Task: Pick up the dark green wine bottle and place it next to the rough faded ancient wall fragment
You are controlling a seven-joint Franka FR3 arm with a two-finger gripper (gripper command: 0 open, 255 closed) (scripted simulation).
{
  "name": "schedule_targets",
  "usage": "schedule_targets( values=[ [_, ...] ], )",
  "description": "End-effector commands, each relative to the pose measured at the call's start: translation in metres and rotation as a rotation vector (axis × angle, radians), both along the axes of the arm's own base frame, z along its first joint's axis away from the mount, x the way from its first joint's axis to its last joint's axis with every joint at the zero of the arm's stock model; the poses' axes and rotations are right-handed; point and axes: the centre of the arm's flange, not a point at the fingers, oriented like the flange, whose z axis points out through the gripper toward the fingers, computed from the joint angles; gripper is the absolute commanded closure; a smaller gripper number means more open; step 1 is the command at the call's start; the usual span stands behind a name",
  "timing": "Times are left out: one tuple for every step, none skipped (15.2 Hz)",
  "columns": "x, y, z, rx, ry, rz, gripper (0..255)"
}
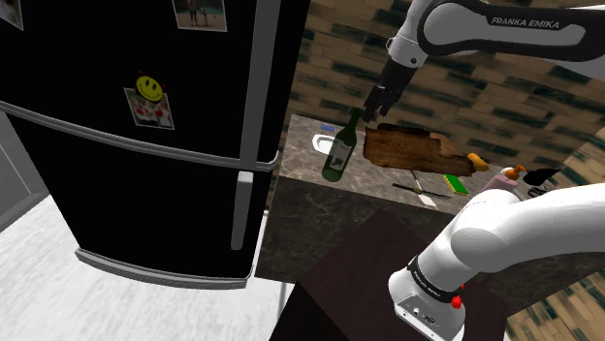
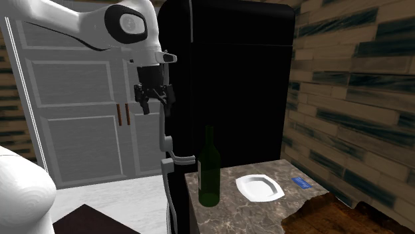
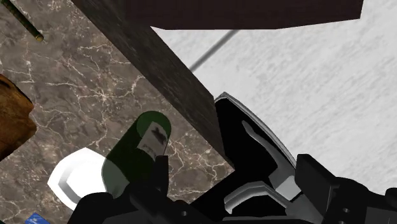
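Observation:
The dark green wine bottle (image 1: pixel 337 152) (image 2: pixel 209 174) stands upright near the corner of the marble counter (image 1: pixel 388 189), beside the black fridge. In the wrist view I look down on the bottle (image 3: pixel 135 159) from above. The wall fragment (image 1: pixel 415 146) (image 2: pixel 332 216) is a rough brown slab lying on the counter just past the bottle. My gripper (image 1: pixel 372 103) (image 2: pixel 154 98) (image 3: pixel 232 191) hangs open in the air above the bottle's top and a little to one side, holding nothing.
A tall black fridge (image 1: pixel 145 126) (image 2: pixel 226 86) flanks the counter. A white plate (image 2: pixel 259 187) (image 3: pixel 70 178) and a small blue item (image 2: pixel 301 183) lie behind the bottle. Small items, one of them green (image 1: pixel 454 184), lie near the fragment's far end.

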Motion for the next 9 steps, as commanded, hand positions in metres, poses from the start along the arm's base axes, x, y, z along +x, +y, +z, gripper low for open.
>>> schedule_targets(
  values=[
    [0.013,-0.022,-0.007,0.000,-0.007,0.024,0],
    [0.020,-0.033,-0.011,0.001,-0.010,0.035,0],
    [0.027,-0.043,-0.014,0.002,-0.012,0.046,0],
    [0.034,-0.054,-0.018,0.003,-0.015,0.057,0],
    [0.041,-0.064,-0.022,0.003,-0.018,0.068,0],
    [0.048,-0.074,-0.025,0.004,-0.021,0.079,0],
    [0.055,-0.085,-0.029,0.005,-0.024,0.090,0],
    [0.063,-0.095,-0.032,0.006,-0.027,0.101,0],
    [0.071,-0.105,-0.036,0.006,-0.029,0.113,0]
  ],
)
